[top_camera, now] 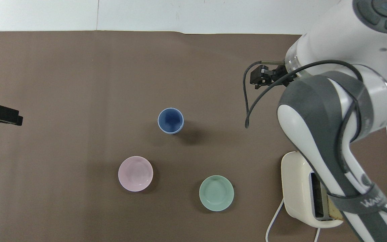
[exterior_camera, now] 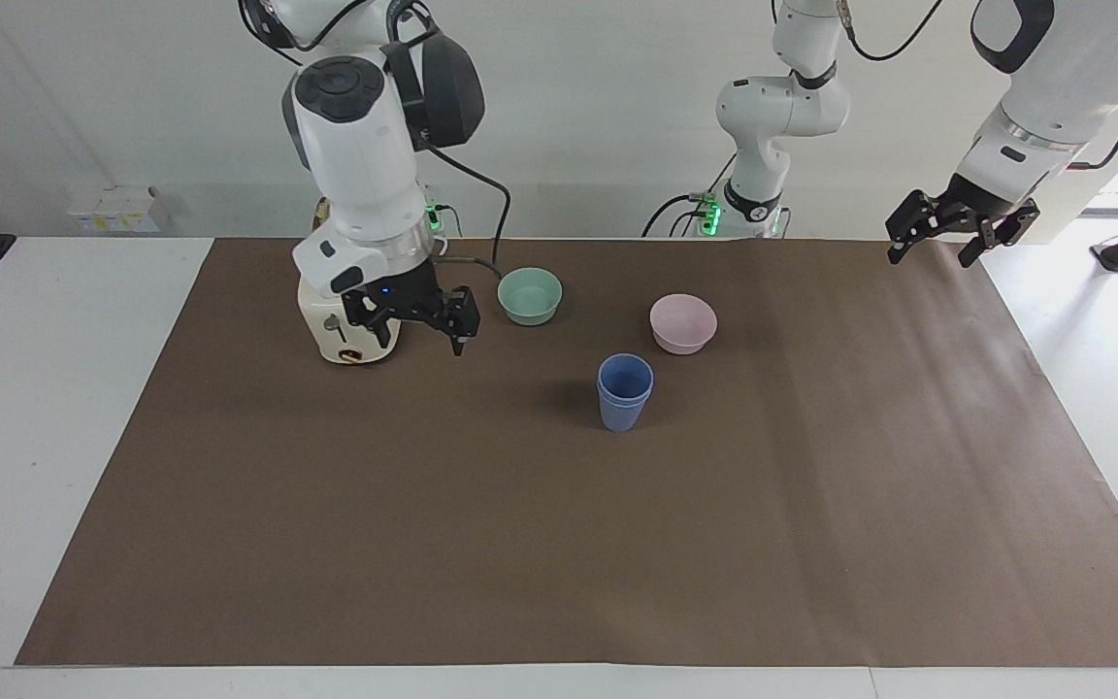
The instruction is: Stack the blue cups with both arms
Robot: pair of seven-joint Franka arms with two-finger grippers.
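Blue cups (exterior_camera: pixel 625 391) sit nested as one stack, upright on the brown mat (exterior_camera: pixel 559 544), mid-bench. Stack looks done; nothing is holding it.

Right tool (exterior_camera: pixel 411 316) hangs empty with fingers spread, up in front of the toaster (exterior_camera: pixel 344 328), well apart from the stack toward the right arm's end. Left tool (exterior_camera: pixel 962 225) waits over the mat's edge at the left arm's end, also empty and spread.

Risks, as judgement:
- Right tool is close to the toaster face and its cable (exterior_camera: pixel 481 254) loops toward the teal bowl (exterior_camera: pixel 530 295). A low sweep from there could clip the toaster or drag the bowl.
- Any pass back over the stack at low height could tip it: tall, narrow, light.
- Upper cup seems seated only partway; a knock may unseat it.

Room: from the right tool, the mat is open out toward the bench edge away from the robots; that is the free lane. Pink bowl (exterior_camera: pixel 682 323) sits just beside the stack, on the robots' side, so that gap is tight. Left tool has open mat between it and the stack.
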